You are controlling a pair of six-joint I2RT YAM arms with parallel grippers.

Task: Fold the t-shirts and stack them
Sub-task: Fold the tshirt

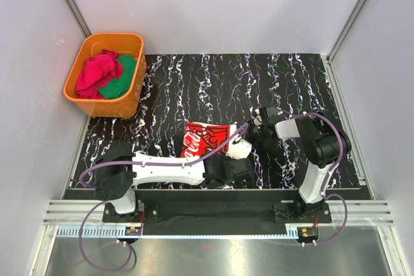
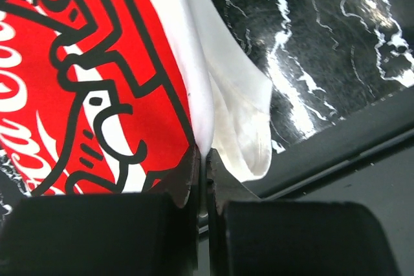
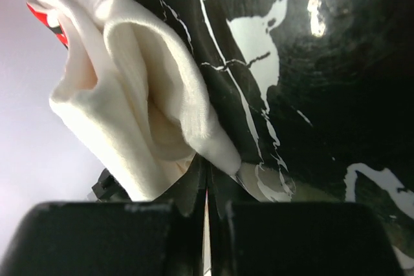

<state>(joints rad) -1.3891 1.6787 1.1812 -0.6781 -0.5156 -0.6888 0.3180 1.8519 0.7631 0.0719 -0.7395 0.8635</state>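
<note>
A folded t-shirt (image 1: 206, 139) lies near the table's front edge, showing red cloth with white Coca-Cola script and black line drawing (image 2: 77, 75). Cream-white cloth (image 1: 240, 150) bunches along its right side; I cannot tell whether that is the same shirt. My left gripper (image 1: 226, 165) is at the shirt's near right corner, and in the left wrist view it (image 2: 202, 157) is shut on the white edge (image 2: 239, 121). My right gripper (image 1: 252, 136) is at the right side, and in its wrist view it (image 3: 206, 167) is shut on a fold of cream-white cloth (image 3: 129, 95).
An orange plastic tub (image 1: 134, 92) stands at the back left corner, holding pink-red cloth (image 1: 97, 72) and green cloth (image 1: 121, 81). The black marbled mat (image 1: 259, 82) covers the table. Grey walls close in the left, right and back sides.
</note>
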